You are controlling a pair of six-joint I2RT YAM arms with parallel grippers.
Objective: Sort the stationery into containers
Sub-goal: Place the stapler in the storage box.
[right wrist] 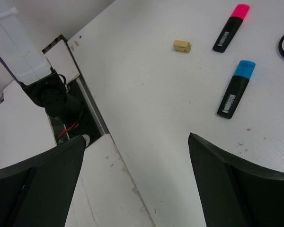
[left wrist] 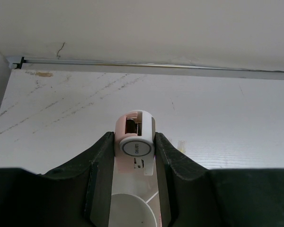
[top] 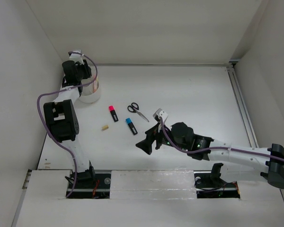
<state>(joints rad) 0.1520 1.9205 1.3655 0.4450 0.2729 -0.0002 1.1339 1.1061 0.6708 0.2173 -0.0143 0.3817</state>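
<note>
My left gripper [top: 78, 71] is at the far left, over the round white tub [top: 91, 92]. In the left wrist view it [left wrist: 135, 152] is shut on a small pink-and-white dispenser-like piece [left wrist: 136, 135], with the tub's dividers [left wrist: 132, 208] showing below. On the table lie a pink-and-black highlighter [top: 113, 113], a blue-and-black highlighter [top: 131, 126], black-handled scissors [top: 137, 111] and a tiny beige eraser [top: 104, 127]. My right gripper [top: 147, 144] is open and empty, near and right of the blue highlighter [right wrist: 234, 90]. The pink highlighter [right wrist: 231, 28] and the eraser [right wrist: 181, 46] also show there. What look like pencils are in the tub.
White walls close in the table at the left, back and right. A metal rail [top: 241, 109] runs along the right side. A raised white strip [top: 151, 182] with the arm bases borders the near edge; the left base [right wrist: 54, 97] shows in the right wrist view.
</note>
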